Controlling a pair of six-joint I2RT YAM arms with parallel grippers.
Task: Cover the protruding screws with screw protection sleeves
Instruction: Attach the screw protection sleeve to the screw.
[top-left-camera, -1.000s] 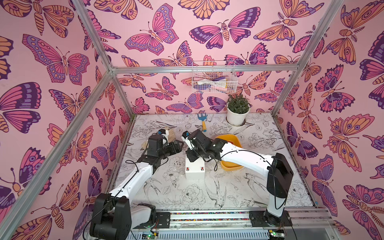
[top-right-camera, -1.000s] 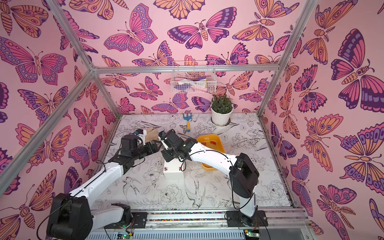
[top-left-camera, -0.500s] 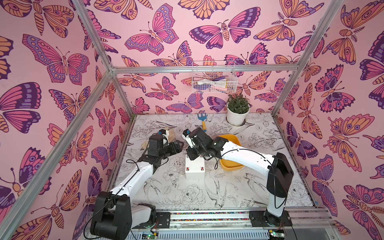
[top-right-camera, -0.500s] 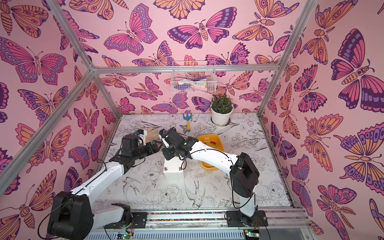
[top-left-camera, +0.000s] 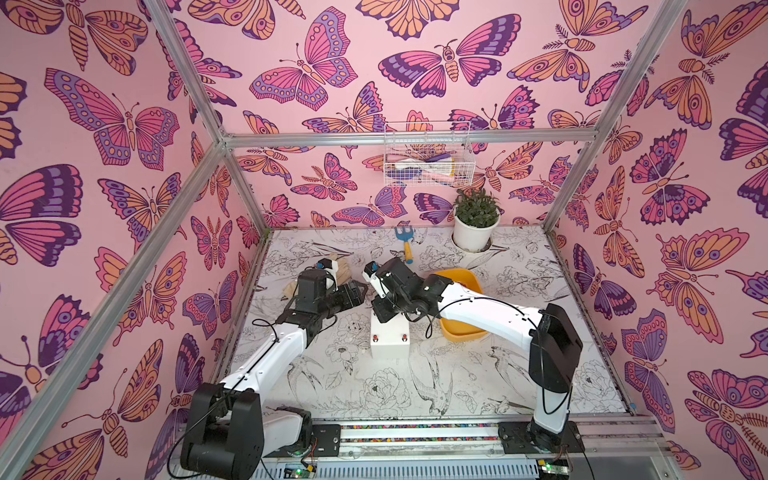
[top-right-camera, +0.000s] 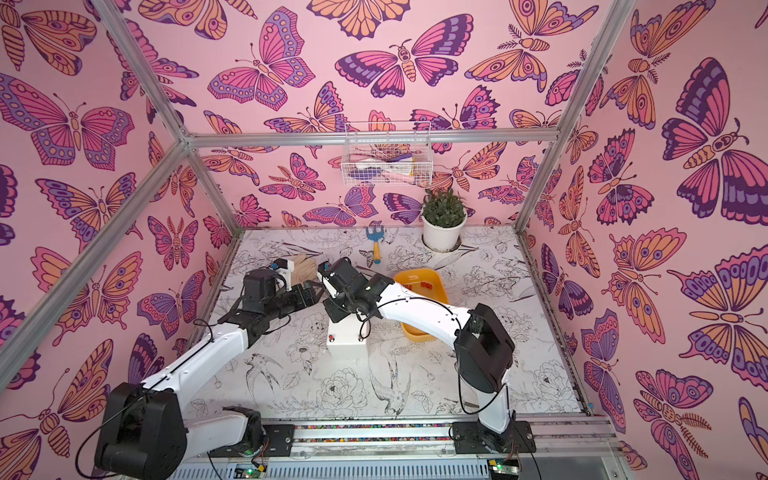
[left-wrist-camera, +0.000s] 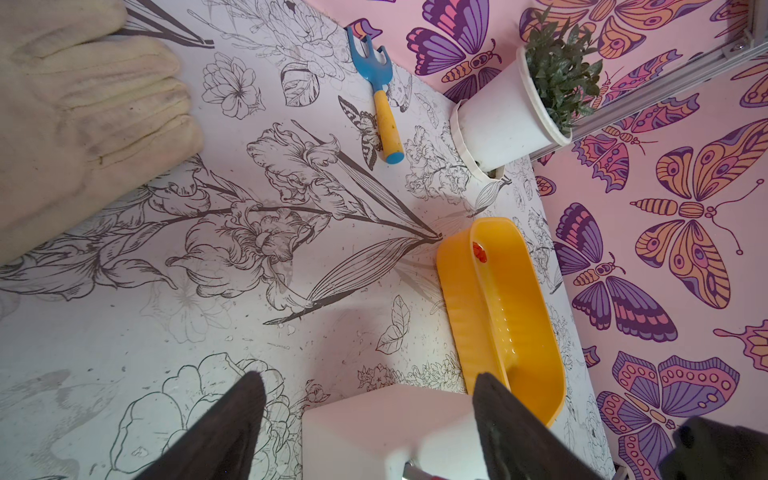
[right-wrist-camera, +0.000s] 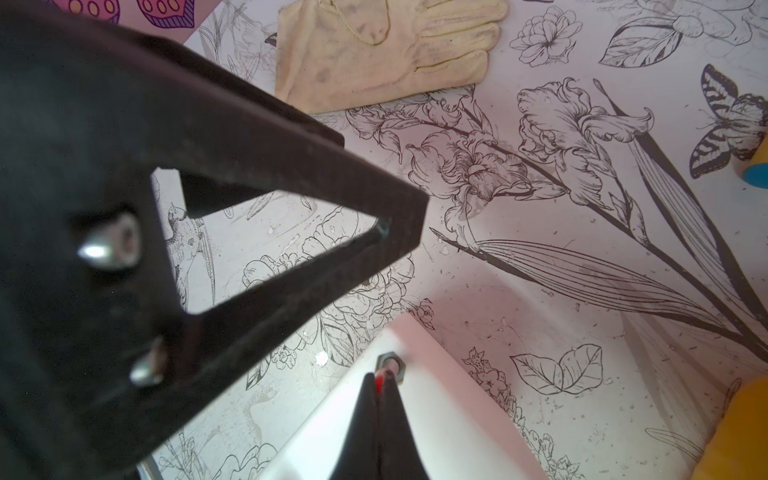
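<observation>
one red sleeve (right-wrist-camera: 378, 381) is clamped in the right tool (right-wrist-camera: 379, 376) at a screw (right-wrist-camera: 390, 365) on the white box (top-left-camera: 390, 347). two fitted sleeves (top-left-camera: 375, 336) are counted on its near corners. the left tool (left-wrist-camera: 368, 376) is held apart.

In a top view the box (top-right-camera: 347, 338) sits mid-frame, the tray (top-right-camera: 415, 332) holding sleeves (top-right-camera: 424, 284) just right, glove (top-right-camera: 305, 268) upper left, rake (top-right-camera: 376, 245) and pot (top-right-camera: 442, 237) above.
</observation>
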